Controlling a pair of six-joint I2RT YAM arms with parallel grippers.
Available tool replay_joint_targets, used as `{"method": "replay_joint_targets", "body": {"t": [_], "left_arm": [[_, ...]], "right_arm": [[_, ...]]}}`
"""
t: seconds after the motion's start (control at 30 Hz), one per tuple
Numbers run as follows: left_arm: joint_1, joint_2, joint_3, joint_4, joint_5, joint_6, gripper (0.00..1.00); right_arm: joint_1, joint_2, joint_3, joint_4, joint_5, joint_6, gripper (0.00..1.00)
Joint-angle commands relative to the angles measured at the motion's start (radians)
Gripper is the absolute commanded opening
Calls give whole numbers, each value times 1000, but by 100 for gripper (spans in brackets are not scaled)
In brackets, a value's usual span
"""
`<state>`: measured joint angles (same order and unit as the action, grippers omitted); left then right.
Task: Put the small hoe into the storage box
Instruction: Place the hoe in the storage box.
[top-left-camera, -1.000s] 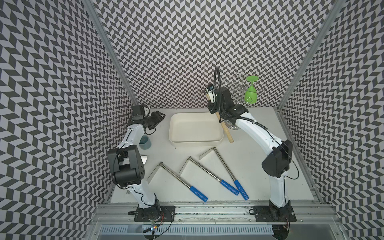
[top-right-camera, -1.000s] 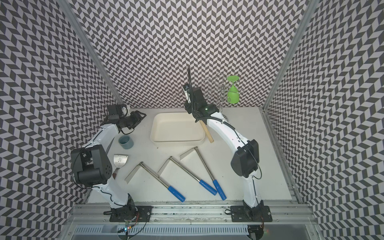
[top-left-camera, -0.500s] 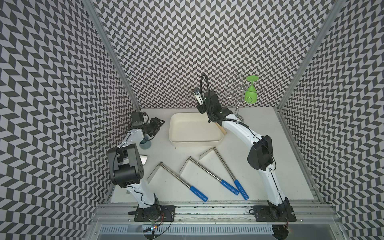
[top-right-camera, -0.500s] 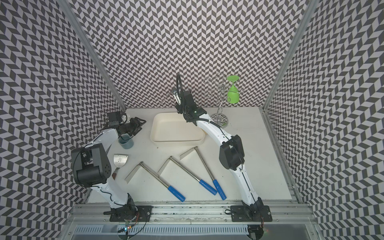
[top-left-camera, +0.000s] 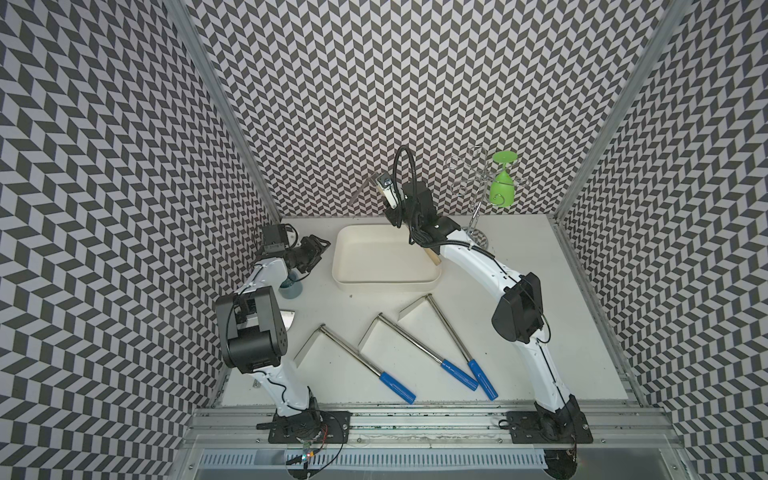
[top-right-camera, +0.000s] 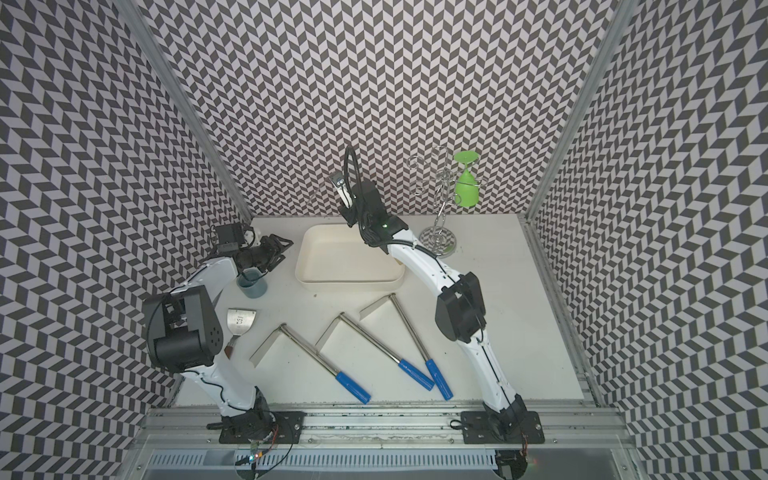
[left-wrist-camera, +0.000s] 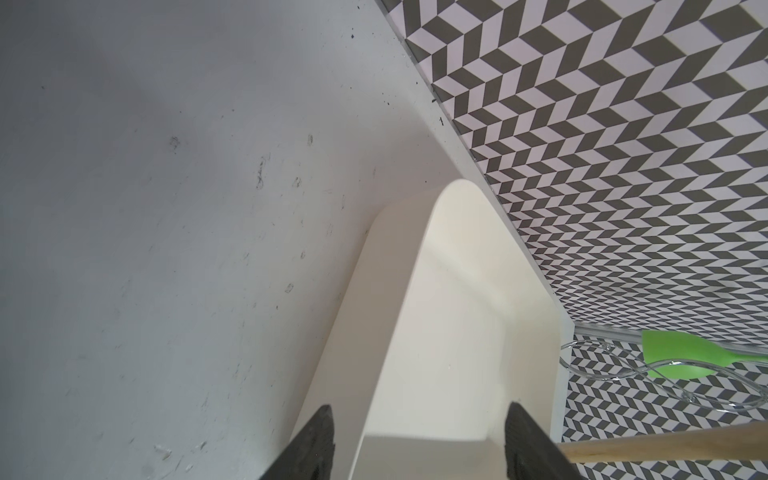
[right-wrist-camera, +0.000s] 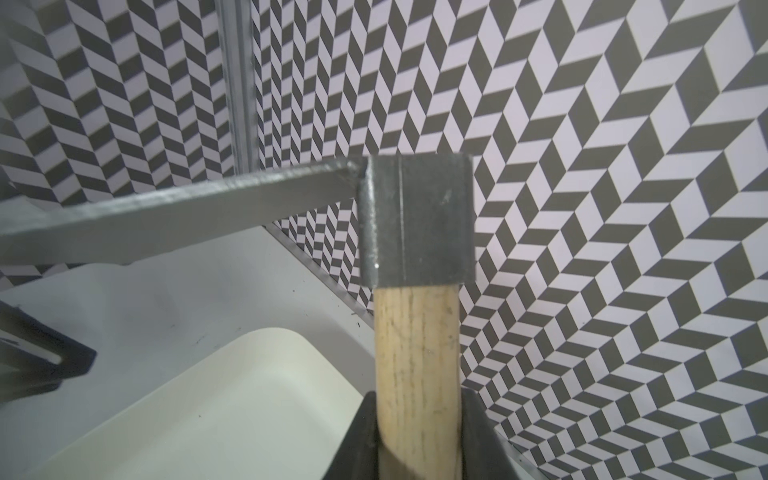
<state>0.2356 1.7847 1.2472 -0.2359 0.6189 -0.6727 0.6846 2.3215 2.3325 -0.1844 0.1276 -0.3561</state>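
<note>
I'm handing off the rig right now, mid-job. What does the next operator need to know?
Right gripper: shut on the wooden handle of the small hoe, which is held in the air with its blade up, over the far right part of the storage box.
Left gripper: open, holding nothing, at the box's left end.
Done: the hoe is picked up and is at the box.
Left: lower the hoe into the box, which looks empty, and let go.

Three blue-handled tools, one small hoe, one box, one cup, one scraper
</note>
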Motion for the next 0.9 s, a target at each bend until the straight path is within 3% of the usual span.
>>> {"method": "replay_joint_targets", "body": {"t": [0.0,0.87], "left_arm": [[-1,7,20,23,11,1,66],[25,-23,-3,19,4,5,66]], "right_arm": [[15,-37,41,147,-4,11,0],[6,70,-133,104,1,-45,0]]}}
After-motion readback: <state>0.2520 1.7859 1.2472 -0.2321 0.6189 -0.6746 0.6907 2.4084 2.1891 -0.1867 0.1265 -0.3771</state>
